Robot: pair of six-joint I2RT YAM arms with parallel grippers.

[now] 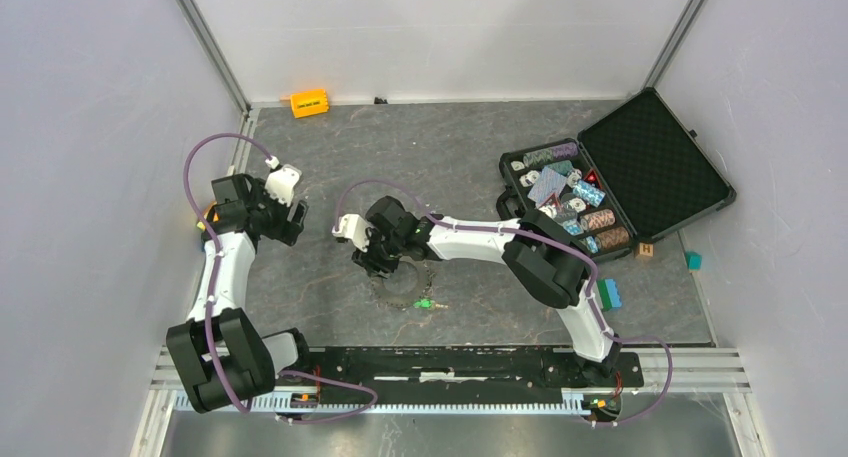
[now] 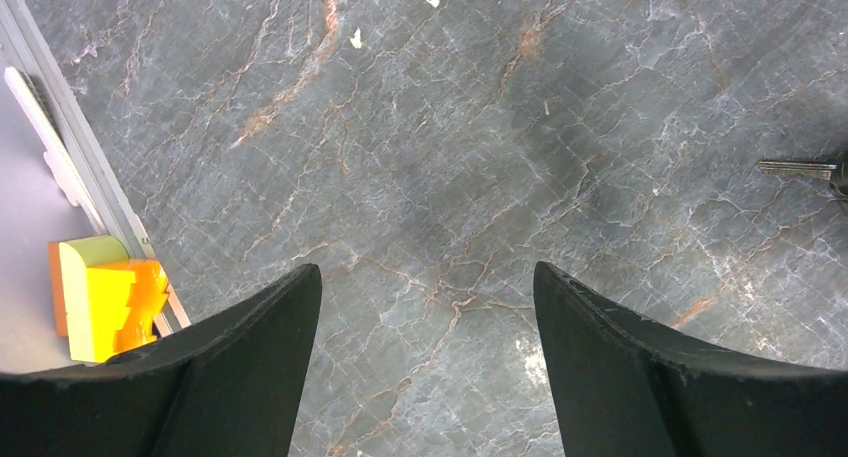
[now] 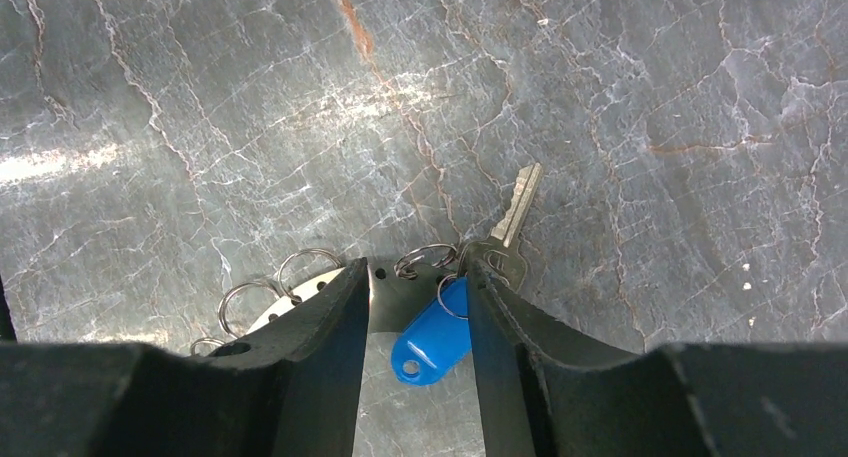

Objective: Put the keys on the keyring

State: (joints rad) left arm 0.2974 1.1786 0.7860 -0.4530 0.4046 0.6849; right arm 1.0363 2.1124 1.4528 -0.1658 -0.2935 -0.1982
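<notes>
Left gripper gapes near table edge; right gripper straddles keyring, grasp unclear.

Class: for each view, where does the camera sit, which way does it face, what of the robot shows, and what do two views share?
Top: above and behind, facing down at the table; both arms show.
Left wrist: on that arm, facing down at table; open left claw shows.
Right wrist: on that arm, facing down; right claw straddles a blue-tagged key.
Shared: top and right wrist see the keyring.
</notes>
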